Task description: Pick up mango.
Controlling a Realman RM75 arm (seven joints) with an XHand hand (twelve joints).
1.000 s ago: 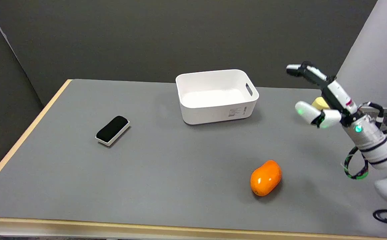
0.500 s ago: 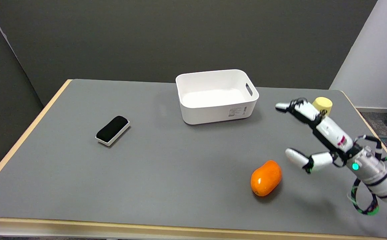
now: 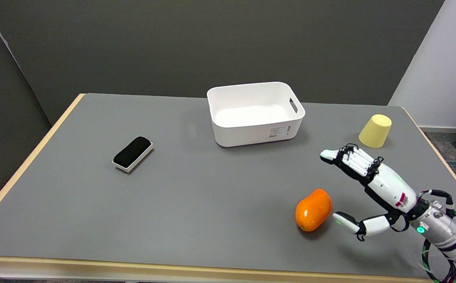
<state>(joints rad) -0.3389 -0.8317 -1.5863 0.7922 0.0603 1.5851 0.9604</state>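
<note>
Toward the near right of the table (image 3: 94,220), the mango (image 3: 313,210) lies on its side, untouched. At its three o'clock hovers the right hand (image 3: 369,188), spread and holding nothing, thumb low beside the fruit and fingers (image 3: 351,157) arched above (likely shaped to wrap it). Open surface lies at nine o'clock; the near edge is close, the white bin (image 3: 228,135) and yellow cup (image 3: 375,131) well apart.

White bin (image 3: 256,114), eraser (image 3: 132,153), (upturned) cup (image 3: 375,131)
</note>
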